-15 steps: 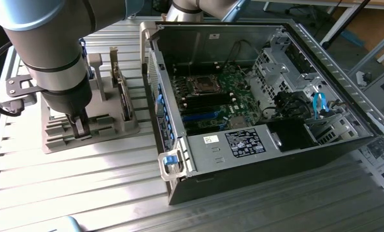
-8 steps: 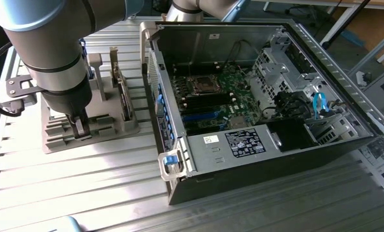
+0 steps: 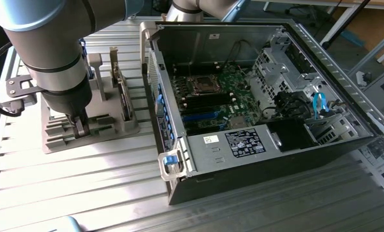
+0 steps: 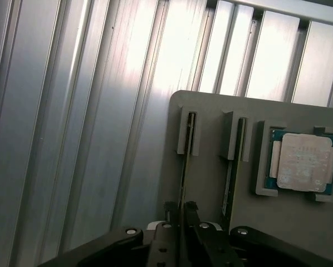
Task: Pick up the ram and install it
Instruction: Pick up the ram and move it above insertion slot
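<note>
On the grey holder (image 4: 211, 119), pinching the edge-up ram (image 4: 184, 178) with closed gripper (image 4: 181, 208), long axis straight ahead between jaws.

We read this as robotics lab or assembly test workshop. We note: large grey industrial robot arm (image 3: 50, 53) over ribbed aluminium-profile worktable (image 3: 82, 174); open black desktop computer case (image 3: 320, 159) lying on side, green motherboard (image 3: 227, 94) exposed; grey plastic slotted parts fixture (image 4: 211, 167) holding thin green ram stick (image 4: 184, 167) and square silver processor chip (image 4: 300, 164).

Thin ram (image 4: 184, 167), standing on edge, slotted in grey holder (image 4: 278, 222)
</note>
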Action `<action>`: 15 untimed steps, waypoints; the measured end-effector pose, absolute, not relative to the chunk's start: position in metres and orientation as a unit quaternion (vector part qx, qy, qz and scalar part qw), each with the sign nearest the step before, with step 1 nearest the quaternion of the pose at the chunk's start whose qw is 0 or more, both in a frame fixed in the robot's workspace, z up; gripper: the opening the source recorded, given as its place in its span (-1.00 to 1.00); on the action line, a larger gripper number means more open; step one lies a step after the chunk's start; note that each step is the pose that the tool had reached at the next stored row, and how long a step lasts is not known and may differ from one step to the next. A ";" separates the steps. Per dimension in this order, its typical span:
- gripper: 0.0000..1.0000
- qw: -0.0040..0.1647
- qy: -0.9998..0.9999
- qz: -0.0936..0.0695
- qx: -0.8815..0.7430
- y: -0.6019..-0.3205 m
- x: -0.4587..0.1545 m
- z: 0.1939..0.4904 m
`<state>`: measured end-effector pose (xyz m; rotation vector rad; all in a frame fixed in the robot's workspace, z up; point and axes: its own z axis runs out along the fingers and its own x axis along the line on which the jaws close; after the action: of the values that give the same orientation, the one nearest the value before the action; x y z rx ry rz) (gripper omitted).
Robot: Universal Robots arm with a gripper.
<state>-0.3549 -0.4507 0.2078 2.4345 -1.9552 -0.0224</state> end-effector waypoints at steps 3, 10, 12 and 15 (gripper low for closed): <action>-0.73 0.009 -0.626 -0.007 0.780 -0.451 -0.355 0.208; -0.73 0.010 -0.626 -0.007 0.780 -0.451 -0.355 0.208; -0.73 0.009 -0.626 -0.007 0.780 -0.451 -0.355 0.208; -0.73 0.010 -0.626 -0.007 0.780 -0.451 -0.355 0.208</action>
<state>-0.3549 -0.4507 0.2079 2.4346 -1.9551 -0.0224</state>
